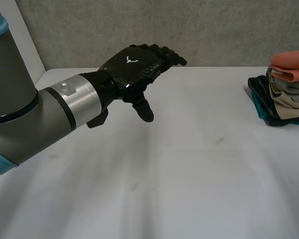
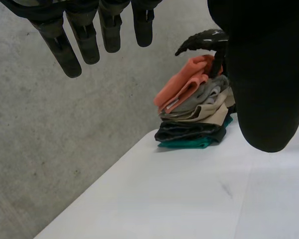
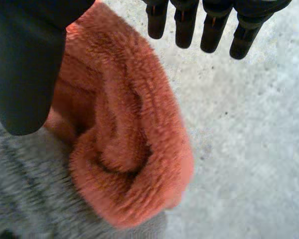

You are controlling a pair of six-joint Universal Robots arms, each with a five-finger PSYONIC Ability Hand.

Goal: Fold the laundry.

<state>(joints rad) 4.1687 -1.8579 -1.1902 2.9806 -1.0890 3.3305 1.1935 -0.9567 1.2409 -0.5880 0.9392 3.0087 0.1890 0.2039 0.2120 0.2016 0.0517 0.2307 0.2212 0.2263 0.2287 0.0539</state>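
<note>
The right hand [image 3: 20, 64], straight-fingered and empty, hangs over the orange fleecy cloth [image 3: 129, 124]; it should pinch only this top piece; the left hand [image 1: 134, 64] hovers wide open.

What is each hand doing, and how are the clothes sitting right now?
left hand: open, holding nothing, up above the table.
right hand: open, fingers straight, over the orange cloth; I cannot tell if it touches.
orange cloth: folded, on top of the pile.
grey cloth: lying right under the orange cloth.
pile of clothes: folded and stacked on the table.
</note>
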